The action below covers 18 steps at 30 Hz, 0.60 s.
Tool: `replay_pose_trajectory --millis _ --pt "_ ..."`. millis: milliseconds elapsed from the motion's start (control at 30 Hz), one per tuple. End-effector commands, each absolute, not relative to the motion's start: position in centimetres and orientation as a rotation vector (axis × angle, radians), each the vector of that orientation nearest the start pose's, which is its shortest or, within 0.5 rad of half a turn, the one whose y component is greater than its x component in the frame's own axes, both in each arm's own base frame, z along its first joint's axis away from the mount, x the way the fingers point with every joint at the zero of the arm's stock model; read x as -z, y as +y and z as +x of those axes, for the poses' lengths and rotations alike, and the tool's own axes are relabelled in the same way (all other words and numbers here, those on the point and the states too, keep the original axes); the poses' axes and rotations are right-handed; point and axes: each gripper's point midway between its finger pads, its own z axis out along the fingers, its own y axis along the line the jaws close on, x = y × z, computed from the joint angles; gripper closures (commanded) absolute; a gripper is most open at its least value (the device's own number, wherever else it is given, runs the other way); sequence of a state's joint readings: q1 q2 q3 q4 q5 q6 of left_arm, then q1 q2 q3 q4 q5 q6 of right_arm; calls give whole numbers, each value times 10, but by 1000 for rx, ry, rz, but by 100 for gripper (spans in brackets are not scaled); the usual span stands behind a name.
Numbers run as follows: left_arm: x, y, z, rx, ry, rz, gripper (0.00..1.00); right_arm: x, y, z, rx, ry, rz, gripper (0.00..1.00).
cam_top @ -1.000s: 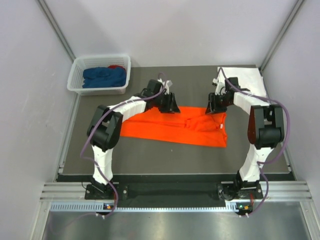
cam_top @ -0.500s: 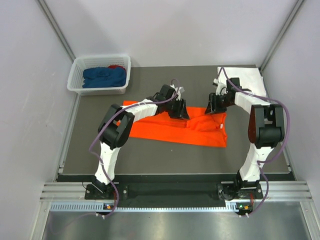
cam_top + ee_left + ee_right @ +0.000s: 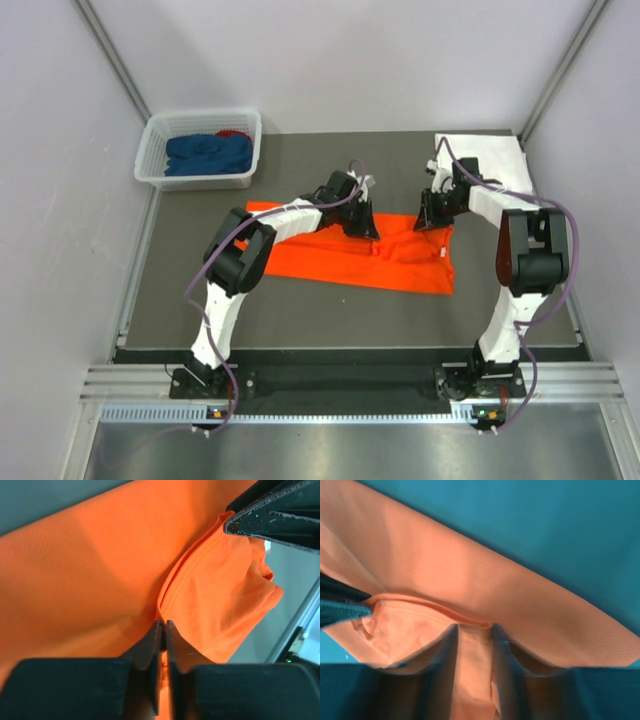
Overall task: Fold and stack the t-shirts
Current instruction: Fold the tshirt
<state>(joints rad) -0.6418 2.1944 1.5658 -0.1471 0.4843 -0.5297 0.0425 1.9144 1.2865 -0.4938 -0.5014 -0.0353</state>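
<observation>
Top external view: orange shirt (image 3: 340, 262) lies spread mid-table (image 3: 300, 315). Left gripper (image 3: 365, 228) pinches a fold near its middle; right gripper (image 3: 425, 222) clamps a seamed edge. Both should lift evenly, keeping the cloth taut.

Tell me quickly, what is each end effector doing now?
Left end effector: closed on the orange shirt.
Right end effector: orange shirt between its jaws; grip cannot be told.
</observation>
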Motion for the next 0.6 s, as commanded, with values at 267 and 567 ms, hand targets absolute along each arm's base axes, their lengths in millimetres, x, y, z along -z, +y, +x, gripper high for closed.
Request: replay_pose_trajectory --millis 267,567 --pt "-89 -424 391 1137 2362 424 100 -73 89 422 -540 2467 -180 100" --pt "-80 -422 399 1084 2367 418 100 -87 77 418 -456 2403 -91 100"
